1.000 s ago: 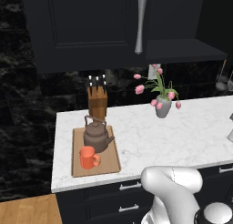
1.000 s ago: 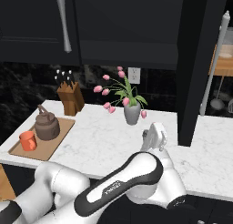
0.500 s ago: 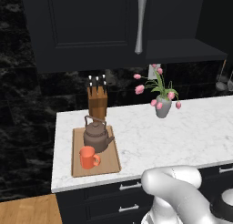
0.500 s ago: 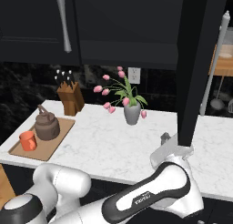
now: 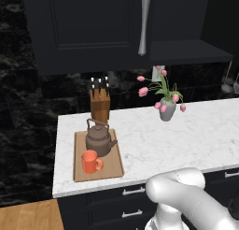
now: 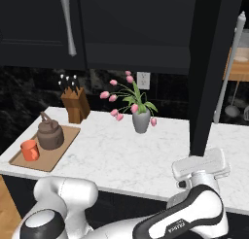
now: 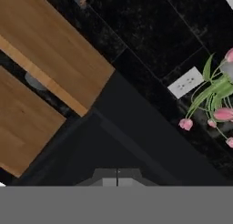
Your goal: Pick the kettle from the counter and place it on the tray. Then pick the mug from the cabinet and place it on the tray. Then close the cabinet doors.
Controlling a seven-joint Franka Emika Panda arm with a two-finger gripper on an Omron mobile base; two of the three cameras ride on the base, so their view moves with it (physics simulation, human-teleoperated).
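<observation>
Upright on the tray [image 5: 115,164], kettle [image 5: 99,139] spouts toward front right; jaws together.

My kettle [image 5: 99,138], squat and dark brown, sits upright at the back of the tray [image 5: 115,166]; the orange mug [image 5: 90,161] stands just in front of it; the tray lies flat at the left end of the marble counter [image 5: 186,135]; one cabinet door [image 6: 214,63] seems to stand ajar on the right.
</observation>
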